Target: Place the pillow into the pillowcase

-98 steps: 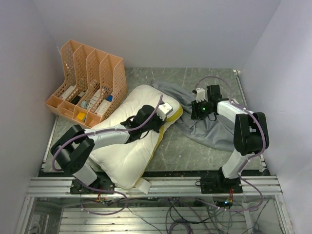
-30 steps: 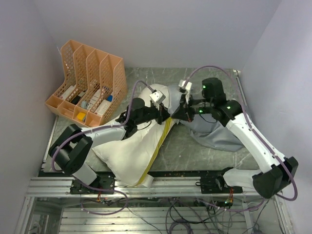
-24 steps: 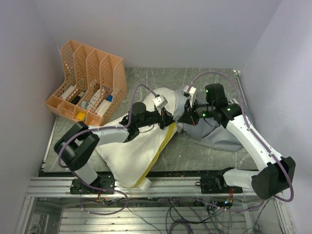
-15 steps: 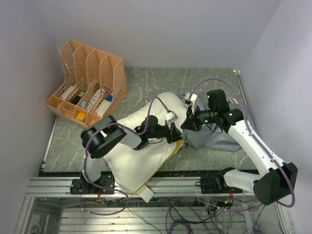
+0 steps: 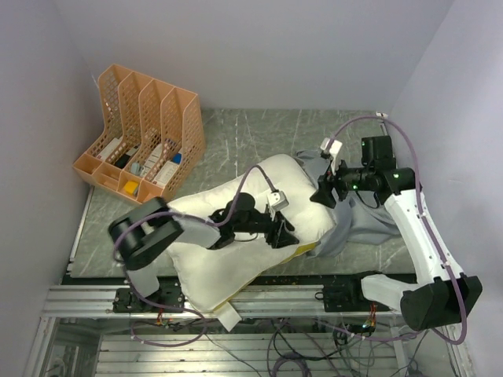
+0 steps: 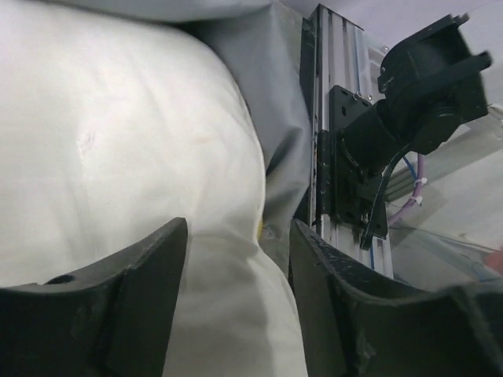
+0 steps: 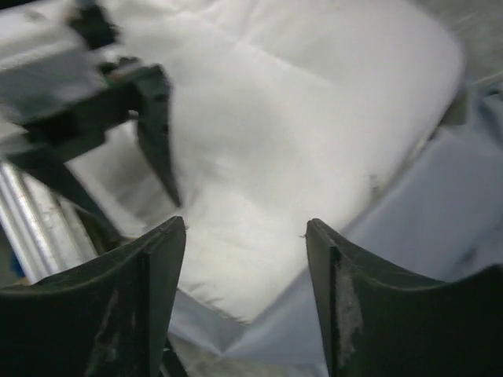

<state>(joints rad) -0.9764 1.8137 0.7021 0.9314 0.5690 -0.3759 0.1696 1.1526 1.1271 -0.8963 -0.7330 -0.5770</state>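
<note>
Now left gripper [image 5: 283,233] gapes over pillow [image 5: 267,177]; right gripper [image 5: 323,195], also released, hovers at its three o'clock edge by pillowcase [image 5: 369,224].

The pillow [image 5: 295,182] is cream-white, plump and quilted, with an olive-yellow side edge. It lies slantwise on the tabletop, directly under the left tool [image 5: 284,233], whose spread fingers frame its bulging edge. Its far end reaches toward the right tool [image 5: 322,196]. The pillowcase [image 5: 369,224], blue-grey and wrinkled, lies slack below the right tool. It is spread under and beside the pillow's far end, touching it.
</note>
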